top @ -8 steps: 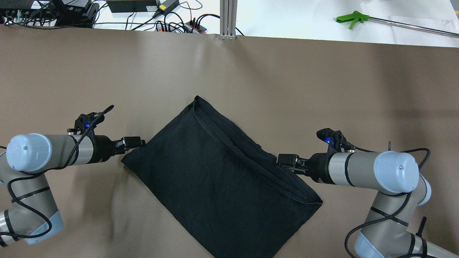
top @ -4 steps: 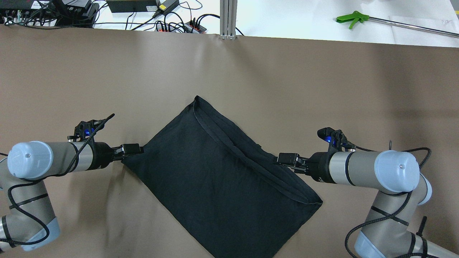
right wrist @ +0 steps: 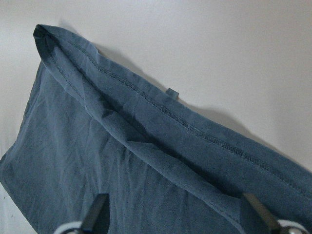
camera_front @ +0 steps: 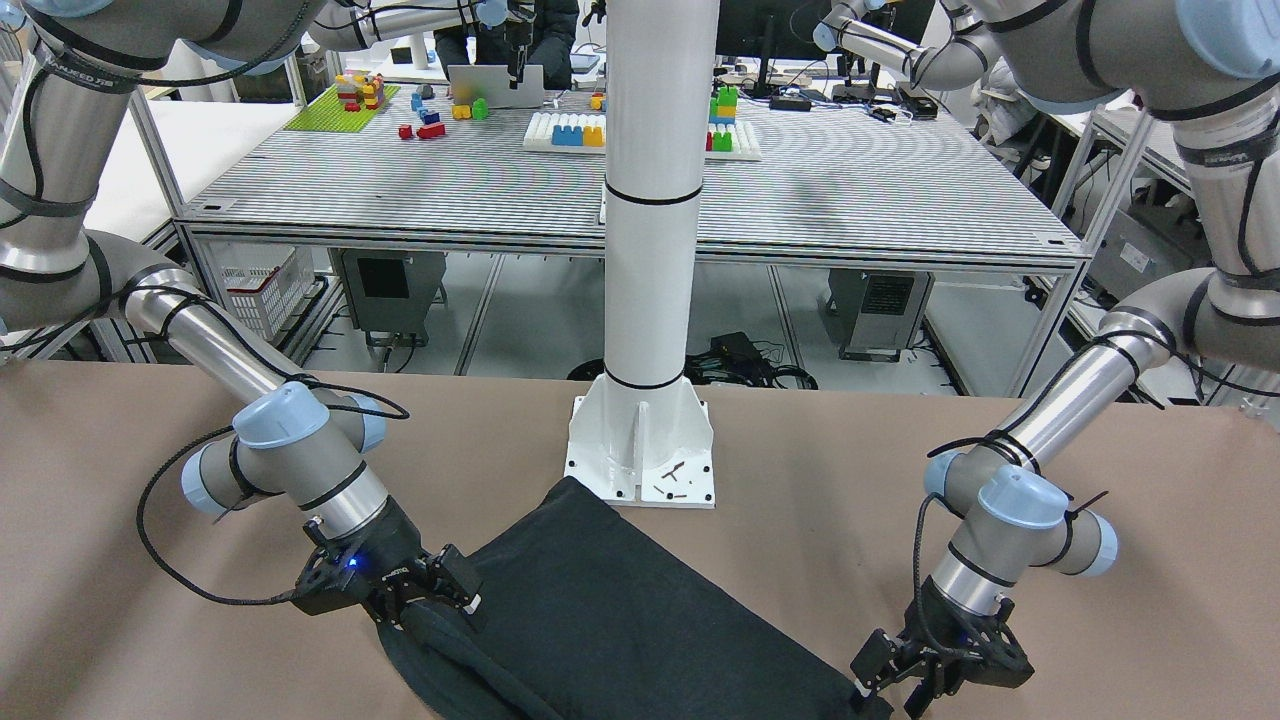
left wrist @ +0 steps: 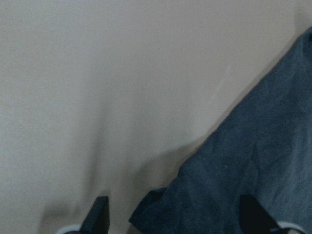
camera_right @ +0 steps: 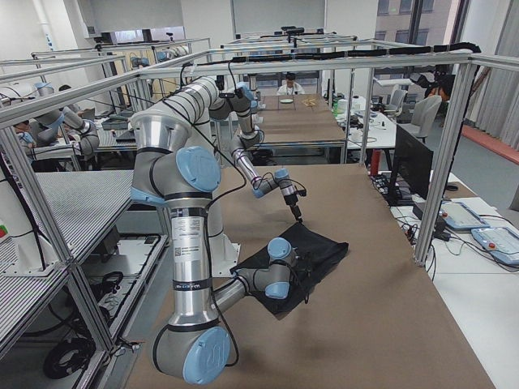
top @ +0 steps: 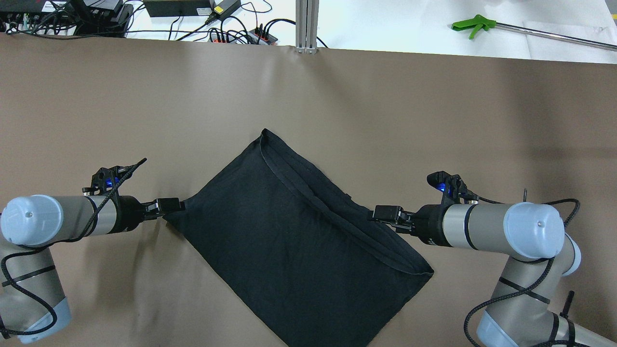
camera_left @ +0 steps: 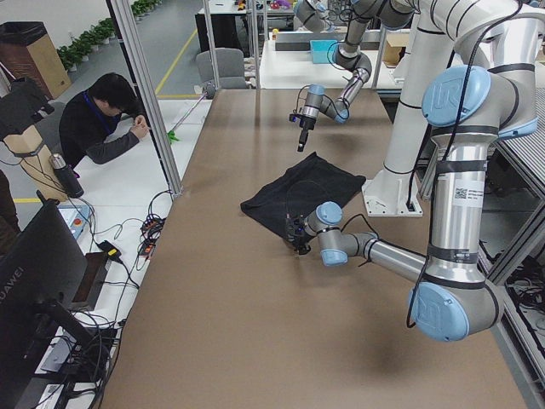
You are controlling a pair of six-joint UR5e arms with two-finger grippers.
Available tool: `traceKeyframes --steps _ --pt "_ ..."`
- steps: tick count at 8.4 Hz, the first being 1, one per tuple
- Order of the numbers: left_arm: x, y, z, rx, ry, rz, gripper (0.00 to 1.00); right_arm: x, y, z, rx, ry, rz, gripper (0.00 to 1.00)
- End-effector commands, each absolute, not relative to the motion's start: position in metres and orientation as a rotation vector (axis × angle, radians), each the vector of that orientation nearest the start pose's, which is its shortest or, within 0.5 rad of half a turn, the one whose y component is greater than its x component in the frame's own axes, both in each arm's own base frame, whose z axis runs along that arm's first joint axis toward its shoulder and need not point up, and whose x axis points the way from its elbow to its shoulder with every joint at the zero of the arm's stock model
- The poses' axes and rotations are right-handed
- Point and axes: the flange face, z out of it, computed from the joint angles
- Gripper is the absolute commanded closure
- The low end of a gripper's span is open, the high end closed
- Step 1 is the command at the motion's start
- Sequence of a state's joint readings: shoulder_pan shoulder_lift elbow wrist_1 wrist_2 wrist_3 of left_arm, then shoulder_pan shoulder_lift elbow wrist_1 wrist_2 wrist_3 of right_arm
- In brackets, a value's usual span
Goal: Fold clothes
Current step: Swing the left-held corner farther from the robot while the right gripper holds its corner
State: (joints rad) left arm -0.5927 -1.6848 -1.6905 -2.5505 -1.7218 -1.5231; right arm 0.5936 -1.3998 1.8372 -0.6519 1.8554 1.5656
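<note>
Starting at the left, the left gripper [top: 169,206] has slid back over the last second, outward and a little towards the robot's base. It no longer overlaps the sloping near edge of the clothes [top: 294,236] and now sits right at the garment's leftmost corner [left wrist: 146,209]. Its wrist view shows the fingers [left wrist: 100,217] spread wide and pinching nothing, with that corner lying on the table [top: 434,120] in the gap between them, closer to one finger than the other (the overhead view shows the gripper side-on, so it doesn't reveal the spread). The black garment itself has not visibly shifted. It lies flat as a slanted rectangle, reaching from the left fingers across to the right ones, its doubled hemmed edge [right wrist: 195,129] running just ahead of the right fingertips. The right gripper [top: 384,212] has stayed put through the same second. Its fingers are also wide apart, poised over the fabric just inside that hem and holding nothing. We read the retreat as a correction: the left side was too far in to take the corner, and now it looks lined up. Neither side has closed yet, so the fold has not begun, and the next thing needed is a pinch on each side.
</note>
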Motion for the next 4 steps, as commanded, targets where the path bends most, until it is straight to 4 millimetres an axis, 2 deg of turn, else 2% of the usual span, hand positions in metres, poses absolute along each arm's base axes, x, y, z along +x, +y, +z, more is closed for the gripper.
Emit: traceKeyframes --steps 1,2,3,4 --pt "0.4068 -0.4032 0.4353 0.247 1.197 -0.369 0.06 -0.3909 -0.39 0.3383 0.163 -1.362 0.307 0.06" --pt "0.4139 -0.3976 0.4345 0.238 1.199 -0.356 0.06 -0.3903 -0.3906 0.3383 0.164 -1.362 0.308 0.06" --pt "0.4157 -0.3966 0.4344 0.235 1.199 -0.354 0.14 -0.3903 -0.3906 0.3383 0.164 -1.362 0.308 0.06" --pt "0.4152 -0.3962 0.4345 0.232 1.2 -0.358 0.54 -0.3903 -0.3906 0.3383 0.164 -1.362 0.308 0.06"
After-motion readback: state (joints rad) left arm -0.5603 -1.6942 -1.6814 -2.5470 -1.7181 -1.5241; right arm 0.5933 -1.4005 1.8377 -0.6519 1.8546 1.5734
